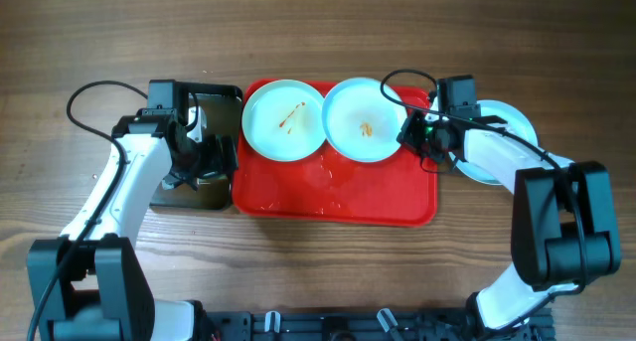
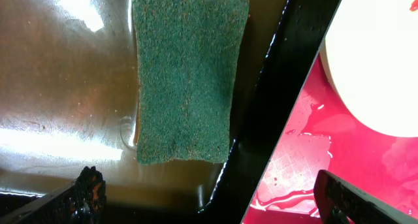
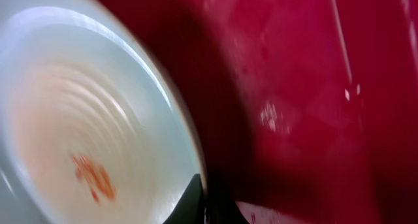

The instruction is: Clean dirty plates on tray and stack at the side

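Left wrist view alone shows the green sponge (image 2: 186, 77) under the wide-open, empty left hand (image 2: 212, 194); right hand (image 1: 409, 133) at plate (image 1: 364, 119) rim, grip unclear.

free along bare lower strip of red tray (image 1: 338, 197), middle of frame; blocked above by left plate (image 1: 284, 119) and right plate (image 1: 365, 119), rims nearly touching.

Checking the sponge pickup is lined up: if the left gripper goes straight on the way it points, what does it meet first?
Probably the green sponge, near its right edge, lying in the black tray below the open left gripper. The tray's rim runs close beside that line; depth is unclear.
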